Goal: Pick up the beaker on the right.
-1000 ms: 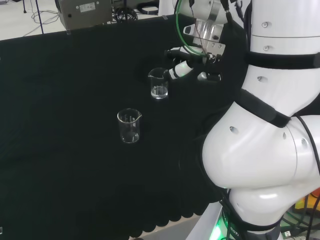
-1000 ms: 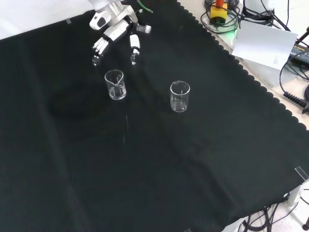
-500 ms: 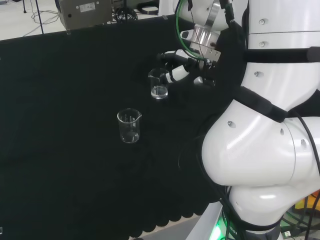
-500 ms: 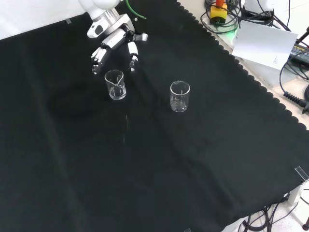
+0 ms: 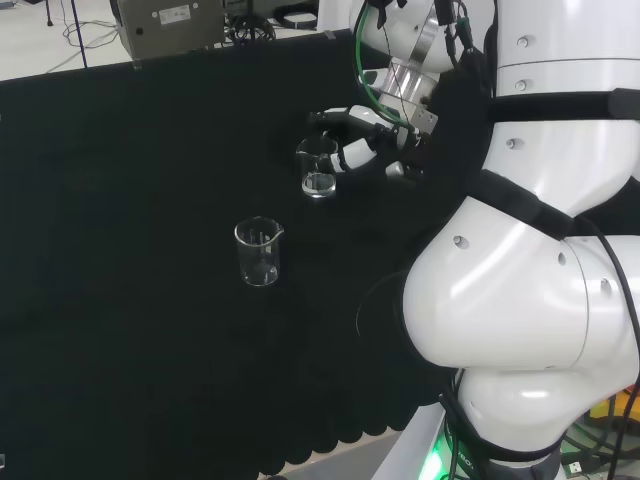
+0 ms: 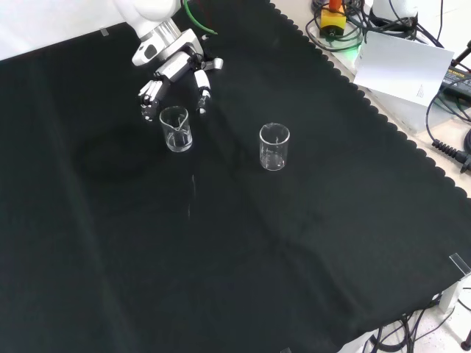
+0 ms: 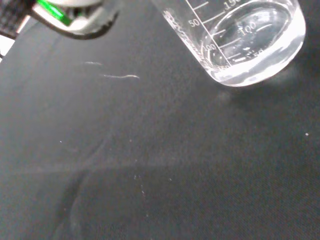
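Observation:
Two clear glass beakers stand on the black cloth. One beaker is close to the hand; the wrist view has its base and printed scale near and large. The other beaker stands alone, nearer in the head view and to the right in the front view. The black and white hand is open, its fingers on one side of the near beaker's rim and its thumb on the other. I cannot tell whether they touch the glass.
The arm's white links take up the right of the head view. A grey box stands beyond the cloth's far edge. In the front view, a white sheet and cables lie past the cloth's scalloped edge.
The hand has come down and closer to the beaker, from just short of it to having fingers and thumb on either side of its rim. Neither beaker has moved.

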`<state>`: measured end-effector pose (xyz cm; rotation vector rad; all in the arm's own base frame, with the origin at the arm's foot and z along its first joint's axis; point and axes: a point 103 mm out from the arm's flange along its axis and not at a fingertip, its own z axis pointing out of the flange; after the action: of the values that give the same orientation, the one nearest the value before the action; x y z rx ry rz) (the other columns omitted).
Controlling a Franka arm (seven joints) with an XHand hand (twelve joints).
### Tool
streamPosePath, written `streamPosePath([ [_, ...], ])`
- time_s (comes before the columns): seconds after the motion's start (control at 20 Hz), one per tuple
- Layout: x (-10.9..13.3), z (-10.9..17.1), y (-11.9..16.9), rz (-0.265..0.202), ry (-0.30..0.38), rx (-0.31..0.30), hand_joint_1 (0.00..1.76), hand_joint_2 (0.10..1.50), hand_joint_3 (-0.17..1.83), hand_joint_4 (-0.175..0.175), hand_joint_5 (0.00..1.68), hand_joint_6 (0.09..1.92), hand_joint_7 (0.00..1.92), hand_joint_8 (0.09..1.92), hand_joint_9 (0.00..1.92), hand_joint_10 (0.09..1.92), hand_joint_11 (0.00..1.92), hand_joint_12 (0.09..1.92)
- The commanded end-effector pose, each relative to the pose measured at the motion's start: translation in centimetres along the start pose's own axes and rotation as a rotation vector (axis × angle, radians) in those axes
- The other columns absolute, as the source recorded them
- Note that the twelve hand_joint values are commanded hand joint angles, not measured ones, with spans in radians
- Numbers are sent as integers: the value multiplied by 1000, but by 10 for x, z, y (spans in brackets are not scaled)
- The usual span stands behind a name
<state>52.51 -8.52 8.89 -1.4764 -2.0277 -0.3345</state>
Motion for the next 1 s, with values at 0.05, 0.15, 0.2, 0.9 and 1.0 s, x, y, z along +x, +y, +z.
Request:
streamPosePath([
  [0.05, -1, 8, 6, -37, 84, -20, 943, 528, 629, -23, 416, 87, 252, 625, 399, 602, 7, 1411],
  [0.15, -1, 11, 7, -37, 92, -19, 978, 520, 645, -23, 438, 87, 268, 630, 416, 597, 19, 1408],
  [0.2, -2, 13, 8, -35, 97, -18, 1006, 517, 652, -23, 455, 87, 278, 634, 427, 596, 29, 1405],
  [0.9, -1, 21, 16, -69, 260, -67, 1096, 495, 733, -24, 479, 87, 334, 652, 499, 576, 84, 1384],
  [1.0, 0, 23, 18, -68, 269, -61, 1099, 487, 756, -23, 483, 93, 349, 655, 515, 571, 93, 1380],
])
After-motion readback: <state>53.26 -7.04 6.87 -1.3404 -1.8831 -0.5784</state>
